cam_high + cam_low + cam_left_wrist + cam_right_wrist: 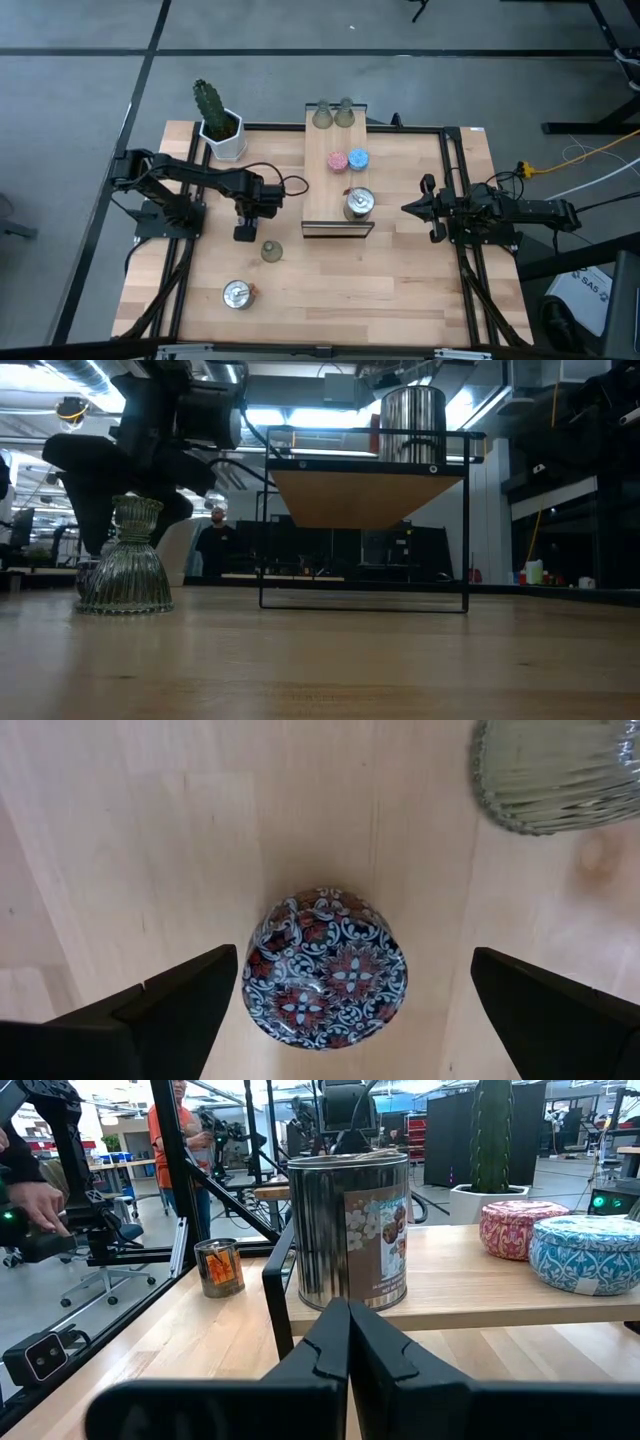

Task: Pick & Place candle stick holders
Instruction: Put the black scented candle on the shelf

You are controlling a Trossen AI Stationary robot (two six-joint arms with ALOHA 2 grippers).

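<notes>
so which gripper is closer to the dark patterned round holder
Left. The left gripper hangs right over the dark patterned holder, fingers open either side. The right gripper waits across the table beyond the raised board.

The left pincer (340,1010) hangs over the light wooden bench (150,840) with its two dark fingers (170,1010) spread wide. Between them, untouched by either, sits a low round holder (325,970) whose top is patterned in dark blue, white and red. Off to one side, near but apart, shows the ribbed edge of a green glass holder (560,770).
</notes>
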